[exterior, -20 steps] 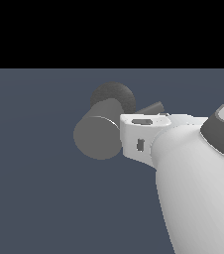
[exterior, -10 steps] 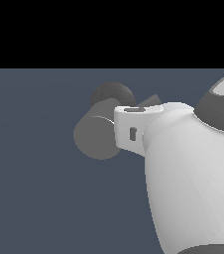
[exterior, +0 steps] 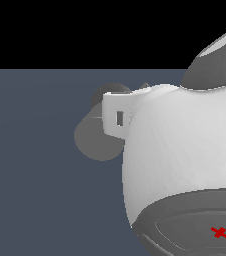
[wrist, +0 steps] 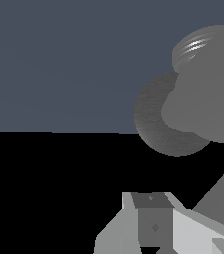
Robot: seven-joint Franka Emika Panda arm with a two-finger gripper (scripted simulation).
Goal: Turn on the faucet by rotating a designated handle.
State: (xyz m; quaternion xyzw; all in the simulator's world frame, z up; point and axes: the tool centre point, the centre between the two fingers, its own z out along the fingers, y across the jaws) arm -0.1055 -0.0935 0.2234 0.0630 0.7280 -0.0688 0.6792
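Faucet: grey faucet (exterior: 97, 137) sits on the dark blue-grey surface (exterior: 35, 165), its thick cylinder pointing a flat round end toward the exterior camera, slightly left, with the darker round base (exterior: 110, 92) behind it. From where I stand the white arm (exterior: 185, 150) covers the side toward the exterior view's right.

Handle: only a small grey tip (exterior: 145, 86) pokes above the arm's shell in the exterior view, which I take for the handle; the rest of the rod is hidden. In the wrist view I can't pick it out for certain.

Fingers: one finger (wrist: 151, 221) shows at the edge of the wrist view, with nothing on it. I cannot tell how far apart the pair stands.

Step in hand: closing in on the faucet, I'd judge, with no contact visible.

Doing it well: bring the fingers against the rod near its free end, not the thick body, then push around the cylinder's axis in a steady arc so the rod doesn't slip off.

Containers: none in view.
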